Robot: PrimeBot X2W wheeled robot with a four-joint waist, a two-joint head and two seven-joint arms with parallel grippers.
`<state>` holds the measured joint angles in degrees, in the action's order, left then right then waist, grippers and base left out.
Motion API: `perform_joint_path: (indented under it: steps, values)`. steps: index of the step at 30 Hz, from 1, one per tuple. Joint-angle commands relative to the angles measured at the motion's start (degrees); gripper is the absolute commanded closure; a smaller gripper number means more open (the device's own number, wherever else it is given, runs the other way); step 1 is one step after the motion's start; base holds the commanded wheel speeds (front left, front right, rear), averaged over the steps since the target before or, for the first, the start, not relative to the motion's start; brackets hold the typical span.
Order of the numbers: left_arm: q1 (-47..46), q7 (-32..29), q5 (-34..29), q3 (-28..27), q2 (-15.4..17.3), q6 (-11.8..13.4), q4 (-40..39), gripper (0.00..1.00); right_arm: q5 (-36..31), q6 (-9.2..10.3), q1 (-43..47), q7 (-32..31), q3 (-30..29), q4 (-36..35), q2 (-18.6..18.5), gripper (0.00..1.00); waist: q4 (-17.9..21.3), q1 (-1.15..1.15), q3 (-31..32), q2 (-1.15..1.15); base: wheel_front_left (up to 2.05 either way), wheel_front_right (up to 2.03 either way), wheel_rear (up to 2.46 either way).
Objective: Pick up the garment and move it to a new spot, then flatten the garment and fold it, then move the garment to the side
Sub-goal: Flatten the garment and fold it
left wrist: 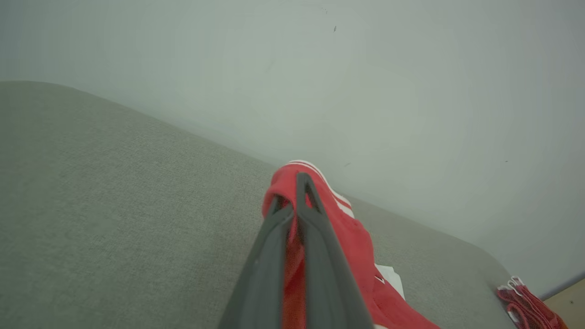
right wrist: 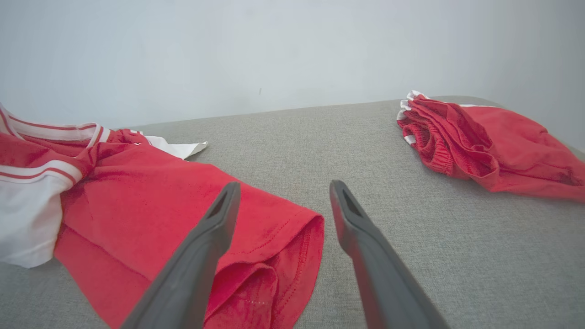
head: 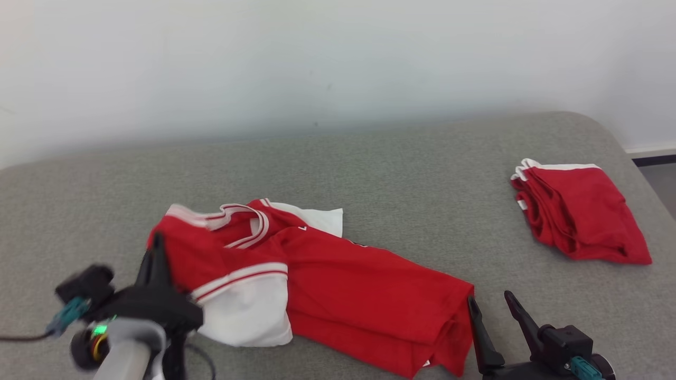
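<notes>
Grey table [head: 396,169] bore the garment [head: 343,279], likely limp and light; left pincer [head: 157,248] pinched its shoulder edge, right pincer [head: 490,298] gaped by the hem, worth gripping.

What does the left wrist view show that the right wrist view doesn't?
Left wrist view: the left pincer shut on a red fold of the jersey near its striped trim. Right wrist view: the right pincer open beside the jersey's hem. Both: the jersey, the folded red shorts and the grey fabric surface.
</notes>
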<state>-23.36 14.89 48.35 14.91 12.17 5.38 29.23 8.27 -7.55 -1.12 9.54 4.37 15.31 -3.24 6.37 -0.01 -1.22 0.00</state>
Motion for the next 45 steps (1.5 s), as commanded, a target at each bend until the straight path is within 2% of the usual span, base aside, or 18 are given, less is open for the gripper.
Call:
perform_joint_path:
  steps: [1, 6, 11, 13, 15, 16, 17, 18, 22, 28, 34, 35, 36, 40, 45]
  values:
    - [1.38, 0.34, 0.12, -0.92, 0.47, 0.13, 1.01, 0.00, 0.37, 0.12, 0.22, -0.09, -0.12, -0.25, -0.07, 0.00, -1.02, 0.01, -0.09, 0.00, 0.00, 0.00, 0.00]
    - [5.19, 0.30, -0.19, -6.79, 1.39, 0.41, 2.23, 0.00, 0.56, 0.12, 0.82, -0.42, 0.05, -0.44, -0.29, 0.00, -2.15, 0.01, 0.10, 0.00, 0.00, 0.00, 0.00]
    - [9.53, 0.32, -2.62, -10.67, 0.07, -0.38, -1.41, 0.00, 1.20, 0.12, 1.40, -2.25, 0.97, -0.26, -0.88, 0.00, -3.08, 0.01, 0.50, 0.00, 0.00, 0.00, 0.00]
    - [12.12, 0.31, -5.35, -10.50, -0.45, -1.68, -5.09, 0.00, 1.58, 0.12, 1.24, -3.56, 1.27, -0.12, -1.15, 0.00, -3.43, 0.01, 0.38, 0.00, 0.00, 0.00, 0.00]
    - [14.62, 0.32, -9.31, -8.86, -0.43, -4.31, -10.16, 0.00, 1.79, 0.12, 0.80, -5.39, 1.36, -0.04, -1.39, 0.00, -3.76, 0.01, 0.03, 0.00, 0.00, 0.00, 0.00]
    - [14.62, 0.32, -9.31, -8.86, -0.43, -4.31, -10.16, 0.00, 1.79, 0.12, 0.80, -5.39, 1.36, -0.04, -1.39, 0.00, -3.76, 0.01, 0.03, 0.00, 0.00, 0.00, 0.00]
    - [17.69, 0.32, -13.44, -8.02, -0.91, -6.02, -15.80, 0.00, 1.98, 0.13, 0.03, -7.44, 0.58, 0.10, -1.86, 0.00, -4.18, 0.01, -0.36, 0.00, 0.00, 0.00, 0.00]
    - [17.69, 0.32, -13.44, -8.02, -0.91, -6.02, -15.80, 0.00, 1.98, 0.13, 0.03, -7.44, 0.58, 0.10, -1.86, 0.00, -4.18, 0.01, -0.36, 0.00, 0.00, 0.00, 0.00]
    - [22.54, 0.33, -18.78, -7.01, -1.97, -9.15, -22.34, 0.00, 1.76, 0.12, -1.51, -13.50, -1.78, 1.28, -2.08, 0.00, -5.27, 0.01, -1.05, 0.00, 0.00, 0.00, 0.00]
    - [25.36, 0.32, -21.47, -6.09, -3.57, -10.33, -24.12, 0.00, 2.49, 0.13, -5.28, -22.62, -5.21, 3.89, -1.53, 0.00, -7.52, 0.01, -2.25, 0.00, 0.00, 0.00, 0.00]
    - [24.85, 0.32, -22.37, -5.20, -4.24, -10.83, -23.90, 0.00, 3.30, 0.12, -8.35, -27.82, -8.47, 6.52, -0.29, 0.00, -9.85, 0.01, -2.95, 0.00, 0.00, 0.00, 0.00]
    - [24.80, 0.32, -22.29, -5.21, -4.38, -10.80, -23.79, 0.00, 3.01, 0.12, -8.73, -27.96, -8.44, 6.59, -0.20, 0.57, -10.18, 0.01, -3.03, 0.00, 0.00, 0.00, 0.00]
    - [24.80, 0.32, -22.13, -5.30, -4.45, -10.77, -23.70, 0.00, 2.54, 0.12, -8.91, -27.46, -8.33, 6.37, -0.13, 1.00, -10.46, 0.01, -3.10, 0.00, 0.00, 0.00, 0.00]
    - [24.56, 0.32, -21.92, -5.31, -4.71, -10.95, -23.42, 0.00, 1.00, 0.12, -9.39, -25.71, -9.26, 5.56, -0.32, 1.00, -11.33, 0.01, -3.34, 0.00, 0.00, 0.00, 0.00]
    - [23.63, 0.33, -22.12, -5.21, -4.86, -11.16, -23.38, 0.00, -0.88, 0.12, -13.14, -23.87, -13.07, 4.84, -1.65, 1.00, -12.10, 0.01, -4.06, 0.00, 0.00, 0.00, 0.00]
